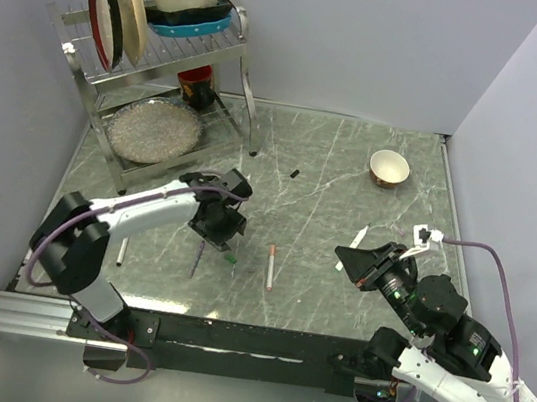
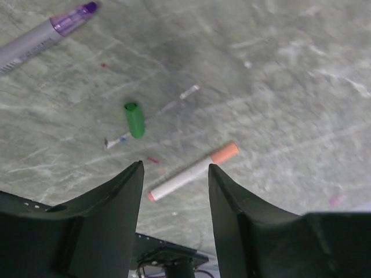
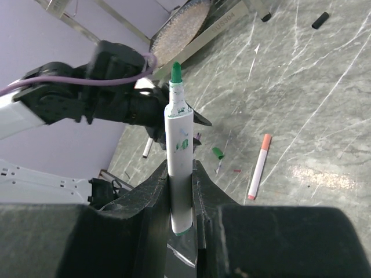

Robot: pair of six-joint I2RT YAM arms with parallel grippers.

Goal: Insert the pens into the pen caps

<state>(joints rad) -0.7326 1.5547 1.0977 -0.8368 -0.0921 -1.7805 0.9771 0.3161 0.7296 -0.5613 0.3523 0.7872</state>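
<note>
My right gripper (image 3: 181, 174) is shut on a white pen (image 3: 178, 145), held level with its bare green tip (image 3: 175, 72) pointing to the back of the table; it hangs over the table's right side (image 1: 356, 258). A loose green pen cap (image 2: 134, 120) lies on the marble table, just beyond my left gripper (image 2: 175, 167). That gripper is open, hovering above the table with nothing between its fingers. A white pen with an orange cap (image 2: 193, 171) lies flat beyond the fingertips. In the top view the green cap (image 1: 230, 257) sits just below the left gripper (image 1: 223, 223).
A purple-capped pen (image 2: 46, 36) lies left of the green cap. A small black cap (image 1: 295, 174) lies mid-table, another pen (image 1: 121, 252) at the far left. A bowl (image 1: 389, 167) stands at the back right, a dish rack (image 1: 158, 63) with plates at the back left.
</note>
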